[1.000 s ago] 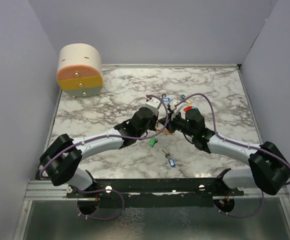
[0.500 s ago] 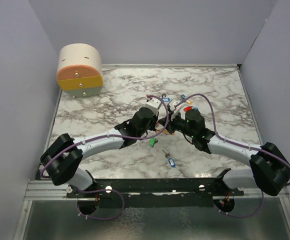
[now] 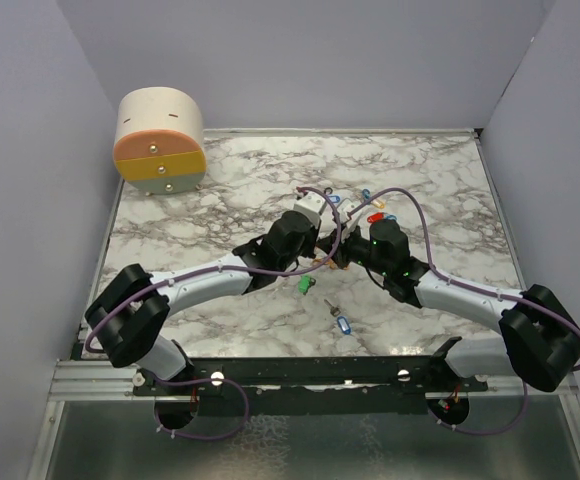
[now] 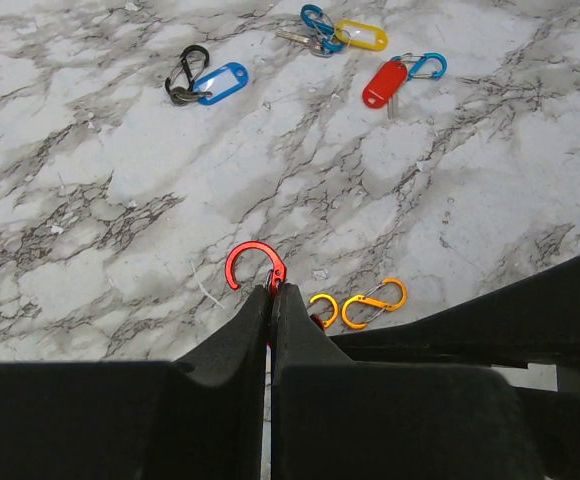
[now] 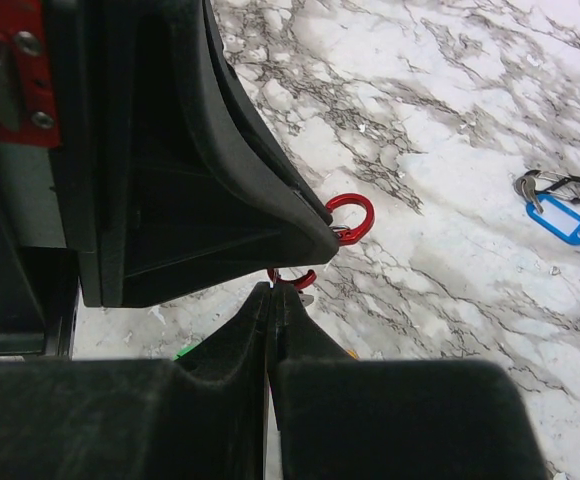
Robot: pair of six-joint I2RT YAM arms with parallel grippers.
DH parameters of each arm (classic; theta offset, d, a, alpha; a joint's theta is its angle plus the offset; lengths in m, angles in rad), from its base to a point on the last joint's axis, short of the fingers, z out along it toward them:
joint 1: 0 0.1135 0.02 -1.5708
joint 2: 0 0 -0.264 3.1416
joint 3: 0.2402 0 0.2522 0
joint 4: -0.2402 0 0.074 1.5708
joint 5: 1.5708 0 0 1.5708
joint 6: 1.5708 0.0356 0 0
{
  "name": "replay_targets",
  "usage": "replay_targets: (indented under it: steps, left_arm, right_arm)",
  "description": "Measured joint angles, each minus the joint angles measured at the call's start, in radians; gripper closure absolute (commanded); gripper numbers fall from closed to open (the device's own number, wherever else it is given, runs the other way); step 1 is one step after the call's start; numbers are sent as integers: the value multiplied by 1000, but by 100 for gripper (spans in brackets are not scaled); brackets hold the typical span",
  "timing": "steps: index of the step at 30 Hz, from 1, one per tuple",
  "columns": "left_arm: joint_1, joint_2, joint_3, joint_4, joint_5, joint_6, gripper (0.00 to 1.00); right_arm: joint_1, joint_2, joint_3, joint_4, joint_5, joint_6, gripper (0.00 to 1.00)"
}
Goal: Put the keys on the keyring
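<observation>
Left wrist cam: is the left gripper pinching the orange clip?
No, the left gripper is shut on the red clip; the orange clip lies loose on the table beside it.

The left arm [image 3: 205, 285] and the right arm [image 3: 465, 293] are wearing pale grey shells between bulky black joints, and a purple cable [image 3: 422, 232] is looping along each. A green light [image 3: 374, 240] is glowing on the right one's wrist. The left hand [image 4: 272, 292] and right hand [image 5: 270, 290] are showing matte black, wedge-shaped fingers [image 4: 230, 360].
</observation>
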State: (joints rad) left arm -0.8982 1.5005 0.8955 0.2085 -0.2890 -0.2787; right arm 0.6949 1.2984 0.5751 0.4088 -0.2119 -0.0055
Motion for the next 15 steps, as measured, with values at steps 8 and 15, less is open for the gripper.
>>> replay_targets:
  steps: [8, 15]
  left_arm:
    - [0, 9, 12, -8, -11, 1, 54]
    - [8, 9, 13, -10, -52, -10, 36]
  right_arm:
    - [0, 0, 0, 0, 2, 0, 99]
    - [-1, -1, 0, -37, 27, 0, 99]
